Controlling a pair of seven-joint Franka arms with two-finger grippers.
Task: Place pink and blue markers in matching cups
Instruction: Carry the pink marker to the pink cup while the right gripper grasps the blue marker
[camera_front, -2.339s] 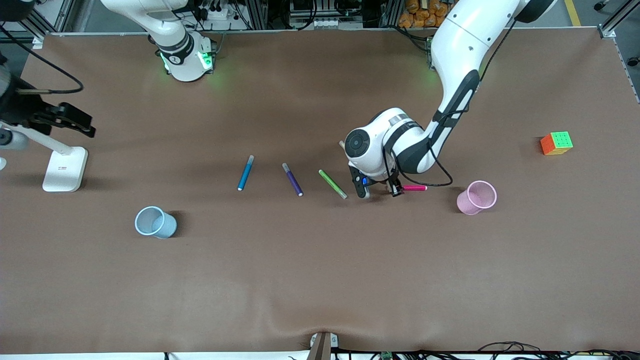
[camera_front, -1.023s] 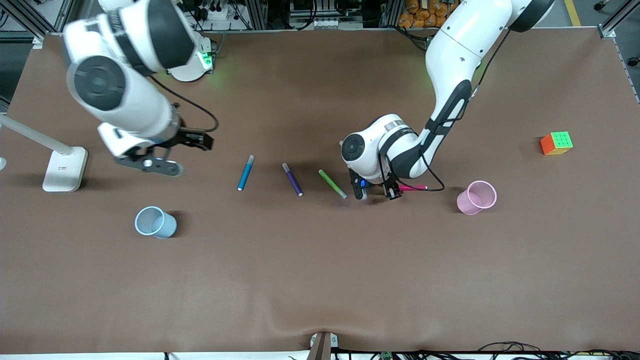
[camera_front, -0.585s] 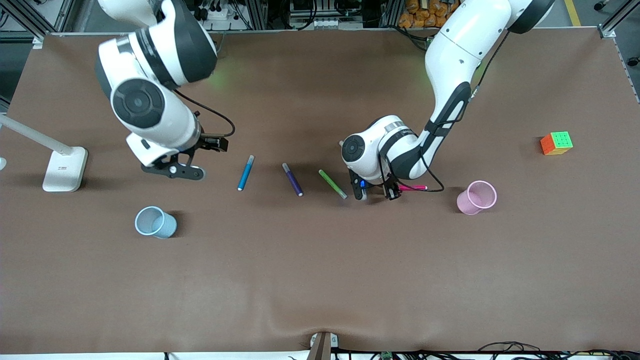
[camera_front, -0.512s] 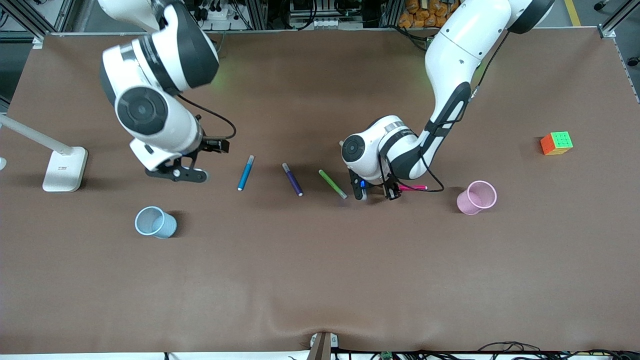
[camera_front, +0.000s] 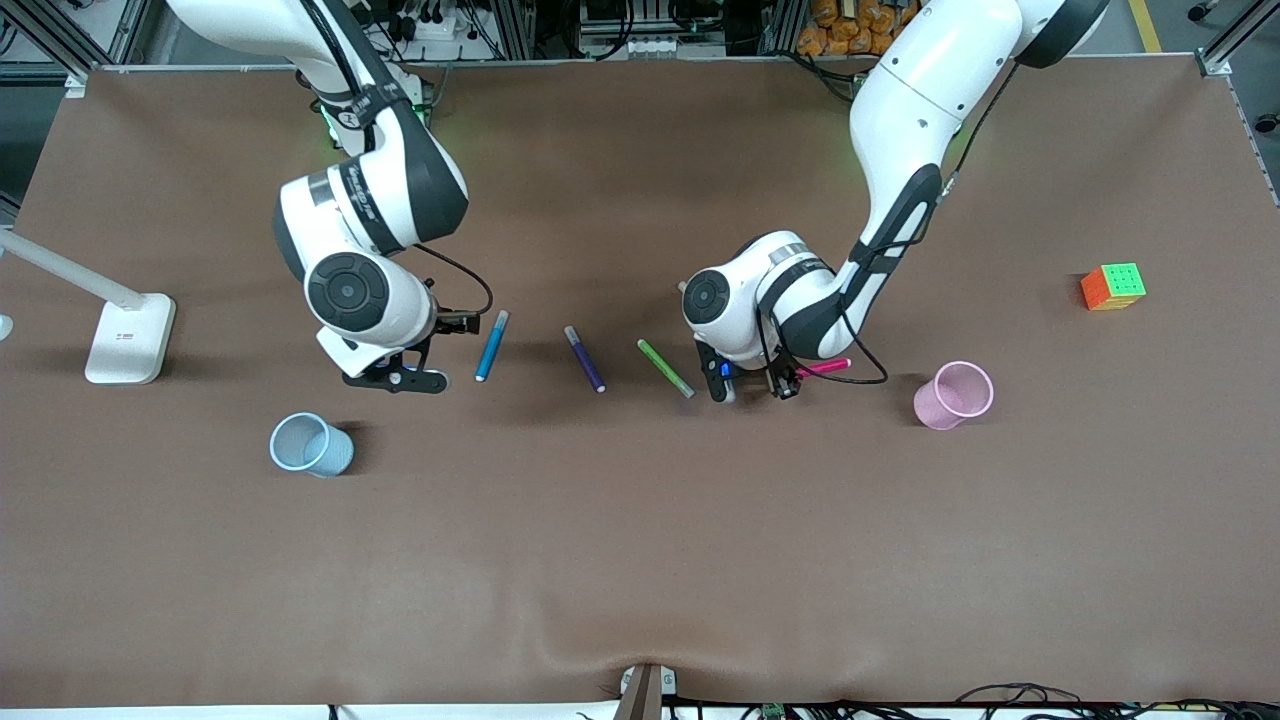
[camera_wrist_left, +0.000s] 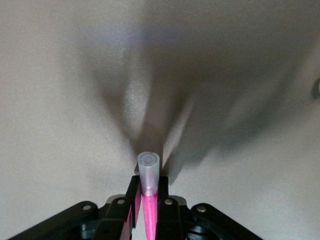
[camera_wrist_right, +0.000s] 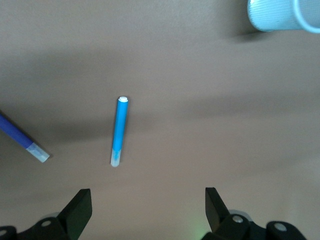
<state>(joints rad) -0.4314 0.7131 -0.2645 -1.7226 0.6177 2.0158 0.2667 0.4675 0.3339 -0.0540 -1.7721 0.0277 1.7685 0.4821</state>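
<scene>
My left gripper (camera_front: 787, 383) is shut on the pink marker (camera_front: 828, 366) and holds it low over the table, between the green marker and the pink cup (camera_front: 953, 395). In the left wrist view the marker (camera_wrist_left: 148, 210) sits between the closed fingers, its pale cap (camera_wrist_left: 149, 172) pointing out. My right gripper (camera_front: 428, 352) is open, high above the table beside the blue marker (camera_front: 491, 346), on the side of the right arm's end. The right wrist view shows the blue marker (camera_wrist_right: 119, 131) ahead of the open gripper (camera_wrist_right: 147, 210) and the blue cup (camera_wrist_right: 282, 14). The blue cup (camera_front: 311, 445) stands nearer the front camera.
A dark purple marker (camera_front: 585, 358) and a green marker (camera_front: 665, 368) lie between the blue marker and my left gripper. A colour cube (camera_front: 1113, 286) sits toward the left arm's end. A white stand (camera_front: 128, 337) is at the right arm's end.
My right arm swung in from the table's end and is now high beside the blue marker. My left gripper closed on the pink marker, whose free end has risen slightly.
</scene>
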